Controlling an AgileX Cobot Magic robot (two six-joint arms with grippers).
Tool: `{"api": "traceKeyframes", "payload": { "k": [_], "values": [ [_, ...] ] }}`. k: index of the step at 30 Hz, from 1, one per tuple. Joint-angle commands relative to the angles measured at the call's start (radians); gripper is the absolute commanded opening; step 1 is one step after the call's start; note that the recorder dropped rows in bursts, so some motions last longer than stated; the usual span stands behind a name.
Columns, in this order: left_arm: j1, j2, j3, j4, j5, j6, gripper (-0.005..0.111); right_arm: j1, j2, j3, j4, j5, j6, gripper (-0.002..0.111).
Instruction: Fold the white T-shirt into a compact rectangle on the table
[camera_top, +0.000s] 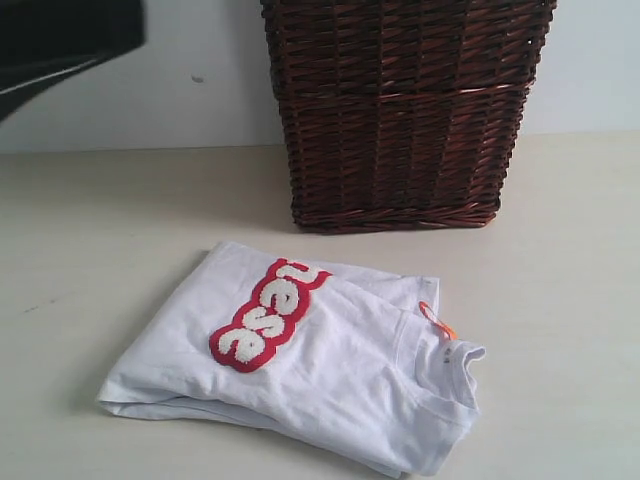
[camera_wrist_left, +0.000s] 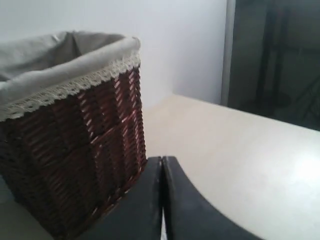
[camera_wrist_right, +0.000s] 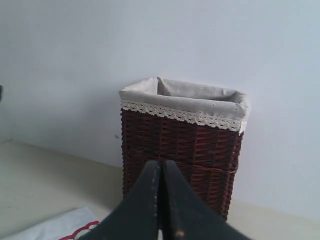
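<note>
Pale cream worktop (camera_top: 80, 220), matte, backed by a plain white wall (camera_top: 200, 70).

Item 1: white T-shirt (camera_top: 330, 370). Folded into a compact, roughly rectangular stack of several layers, lying flat on the worktop toward its near edge, set at a slant to that edge. Fuzzy white lettering (camera_top: 265, 315) outlined in red faces up on the top layer; only part of the word shows. The collar (camera_top: 450, 365) sits at the right end of the stack, with a small orange tag (camera_top: 437, 322) sticking out just beside it. Nothing touches the garment.

Item 2: dark brown wicker basket (camera_top: 400, 110). Upright at the far edge of the worktop, close to the wall, behind the shirt and apart from it. Lined with a grey cloth liner (camera_wrist_right: 200, 95) folded over the rim and finished with white lace trim (camera_wrist_right: 180, 116).

Item 3: left hand (camera_wrist_left: 162, 200). Black fingers pressed together, nothing between them. Held above the worktop next to the basket.

Item 4: right hand (camera_wrist_right: 161, 200). Fingers likewise pressed together and empty, raised in front of the basket, with one corner of the shirt showing below it.

Item 5: dark shape (camera_top: 60, 40) at the far left above the worktop; it is the left hand.
</note>
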Motion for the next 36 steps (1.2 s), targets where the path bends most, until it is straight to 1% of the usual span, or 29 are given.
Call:
{"api": "traceKeyframes", "payload": {
  "k": [1,4,8,12,15,16,19,22,23,24,33,36],
  "values": [
    [0.0,-0.22,0.18,-0.001,-0.112,0.001,0.0,-0.002,-0.003,0.007,0.009,-0.038,0.045,0.0],
    [0.0,-0.359,0.283,-0.008,-0.136,-0.003,0.0,-0.002,-0.003,0.031,0.021,-0.119,0.046,0.0],
    [0.0,-0.499,0.372,-0.015,-0.136,-0.038,0.0,-0.002,-0.003,0.109,0.031,-0.256,0.052,0.0],
    [0.0,-0.592,0.427,-0.022,-0.078,-0.055,0.0,-0.002,-0.003,0.214,0.031,-0.366,0.084,0.0],
    [0.0,-0.633,0.476,-0.083,-0.045,-0.091,0.0,-0.002,-0.003,0.281,0.031,-0.394,0.105,0.0],
    [0.0,-0.643,0.516,-0.086,-0.015,-0.087,0.0,-0.002,-0.003,0.318,0.039,-0.411,0.105,0.0],
    [0.0,-0.643,0.591,-0.093,-0.009,-0.082,0.0,-0.002,-0.003,0.378,0.056,-0.43,0.114,0.0],
    [0.0,-0.643,0.669,-0.156,-0.009,-0.086,0.0,-0.002,-0.003,0.399,0.056,-0.431,0.12,0.0],
    [0.0,-0.643,0.682,-0.174,-0.009,-0.086,0.0,-0.002,-0.003,0.399,0.056,-0.431,0.12,0.0],
    [0.0,-0.643,0.694,-0.247,-0.006,-0.09,0.0,-0.002,-0.003,0.399,0.056,-0.431,0.12,0.0],
    [0.0,-0.643,0.694,-0.235,-0.003,-0.085,0.0,-0.002,-0.003,0.399,0.052,-0.431,0.119,0.0],
    [0.0,-0.643,0.694,-0.191,-0.001,-0.085,0.0,-0.002,-0.003,0.399,0.052,-0.431,0.119,0.0]
  ]
}}
